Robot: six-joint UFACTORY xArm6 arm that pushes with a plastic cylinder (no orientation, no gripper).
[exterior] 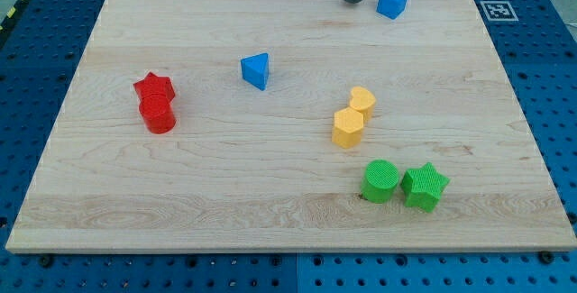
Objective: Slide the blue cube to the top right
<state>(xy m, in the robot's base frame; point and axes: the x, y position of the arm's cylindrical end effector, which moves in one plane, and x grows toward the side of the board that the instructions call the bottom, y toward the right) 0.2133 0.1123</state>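
Bare of any jaws, my tip (352, 1) grasped nothing; it was the plain lower end of a dark rod that came down from the view's top edge and met the wooden board (270, 203) near its far side. The blue cube (392, 1) sat just beside it at 3 o'clock, with a thin strip of wood showing between them, so I could not tell any contact. The cube lay close to the board's top edge, right of centre, with bare wood between it and the top right corner.

From the cube, a blue triangular block (256, 70) stood well apart at about 8 o'clock. Two yellow blocks lay at about 6 o'clock from the cube: one yellow block (362, 102) touched the yellow hexagonal block (347, 128) below it. Further down, a green cylinder (380, 181) sat just beside a green star (425, 187), near the board's bottom edge. Far off at the view's left, a red star (153, 87) pressed against a red cylinder (159, 114) beneath it.

The board was pale wood with a visible grain, lying on a blue perforated table (550, 95). A small black-and-white marker (498, 10) was at the board's top right corner.
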